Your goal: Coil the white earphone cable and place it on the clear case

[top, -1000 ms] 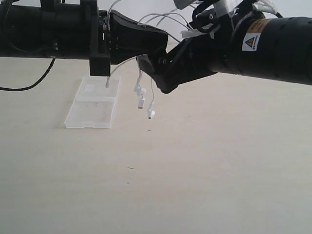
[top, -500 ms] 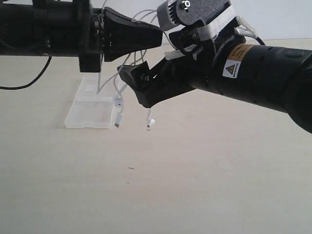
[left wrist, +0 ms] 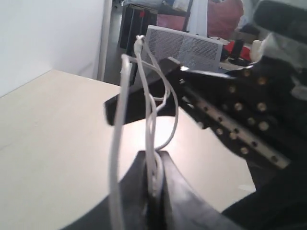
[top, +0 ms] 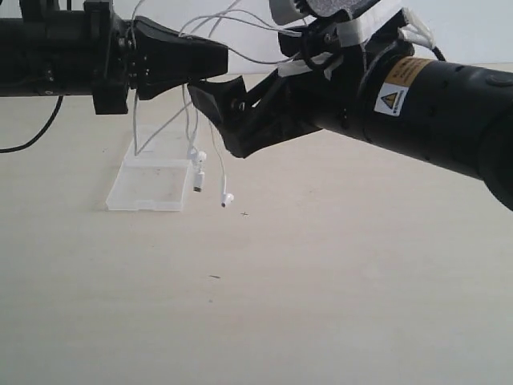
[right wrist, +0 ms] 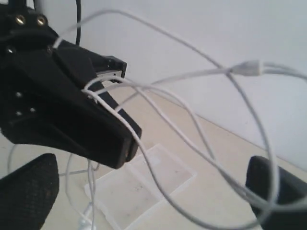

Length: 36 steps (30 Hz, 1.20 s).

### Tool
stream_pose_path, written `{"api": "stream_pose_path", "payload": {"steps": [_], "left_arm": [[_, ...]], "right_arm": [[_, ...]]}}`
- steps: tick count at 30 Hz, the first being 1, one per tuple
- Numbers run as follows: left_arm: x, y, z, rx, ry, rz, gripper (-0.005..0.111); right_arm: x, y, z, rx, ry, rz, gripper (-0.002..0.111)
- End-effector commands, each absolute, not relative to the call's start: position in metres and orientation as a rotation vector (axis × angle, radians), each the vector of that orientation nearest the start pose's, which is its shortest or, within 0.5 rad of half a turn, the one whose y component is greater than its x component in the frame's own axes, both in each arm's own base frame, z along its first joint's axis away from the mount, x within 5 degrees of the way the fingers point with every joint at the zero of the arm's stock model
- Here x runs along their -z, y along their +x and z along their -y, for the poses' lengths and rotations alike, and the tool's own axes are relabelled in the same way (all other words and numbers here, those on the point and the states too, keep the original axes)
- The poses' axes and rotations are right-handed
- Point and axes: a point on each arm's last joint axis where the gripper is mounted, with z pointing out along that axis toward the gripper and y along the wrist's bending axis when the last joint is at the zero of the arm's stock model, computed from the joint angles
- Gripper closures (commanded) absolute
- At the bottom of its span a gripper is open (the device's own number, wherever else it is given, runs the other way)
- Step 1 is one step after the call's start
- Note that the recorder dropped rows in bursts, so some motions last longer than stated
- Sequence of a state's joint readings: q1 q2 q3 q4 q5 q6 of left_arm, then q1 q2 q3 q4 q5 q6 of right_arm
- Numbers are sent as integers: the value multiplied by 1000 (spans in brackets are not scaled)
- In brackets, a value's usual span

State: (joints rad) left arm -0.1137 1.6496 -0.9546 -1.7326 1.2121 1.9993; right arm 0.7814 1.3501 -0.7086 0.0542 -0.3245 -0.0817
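My left gripper [top: 223,58] reaches in from the left, up in the air, shut on several strands of the white earphone cable [left wrist: 117,143]; the strands are pinched between its jaws [left wrist: 154,167]. Loops rise above it and hang below it. Two earbuds [top: 227,197] dangle well above the table by the right edge of the clear case [top: 148,188]. My right gripper [top: 216,116] sits just under the left one, open wide. Cable loops pass between its fingers [right wrist: 29,191], and one strand lies against the other finger. The small inline capsule [right wrist: 248,67] hangs in a high loop. The case [right wrist: 158,177] lies open and flat below.
A thick black robot cable [top: 48,128] droops from the left arm at the far left. The pale table [top: 321,305] stretches bare in front of and to the right of the case. A white wall stands behind.
Both arms have shifted left. The dangling earbuds have swung left toward the case. The right gripper is still under the left one.
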Motion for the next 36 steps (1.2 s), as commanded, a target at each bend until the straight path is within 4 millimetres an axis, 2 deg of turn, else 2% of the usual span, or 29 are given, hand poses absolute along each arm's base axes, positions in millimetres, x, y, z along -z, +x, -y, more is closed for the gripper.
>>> {"api": "stream_pose_path", "payload": {"steps": [1, 6, 11, 17, 26, 30, 36], "left_arm": [[-260, 314, 97, 1087, 851, -1548, 107], [-231, 332, 68, 1057, 752, -1632, 107], [-212, 341, 58, 1043, 731, -1662, 107], [-226, 355, 50, 1031, 702, -1643, 107], [-227, 357, 50, 1018, 715, -1631, 107], [-227, 357, 49, 1020, 706, -1636, 107], [-223, 356, 41, 1008, 685, -1650, 107]], "right_arm": [[-283, 200, -197, -531, -701, -1672, 3], [-280, 197, -195, -492, -766, -1714, 3], [-285, 192, -190, -489, -775, -1726, 3], [-293, 176, -176, -441, -860, -1788, 3], [-302, 166, -166, -438, -870, -1801, 3], [-297, 165, -164, -428, -890, -1841, 3], [-276, 160, -160, -431, -875, -1833, 3]]}}
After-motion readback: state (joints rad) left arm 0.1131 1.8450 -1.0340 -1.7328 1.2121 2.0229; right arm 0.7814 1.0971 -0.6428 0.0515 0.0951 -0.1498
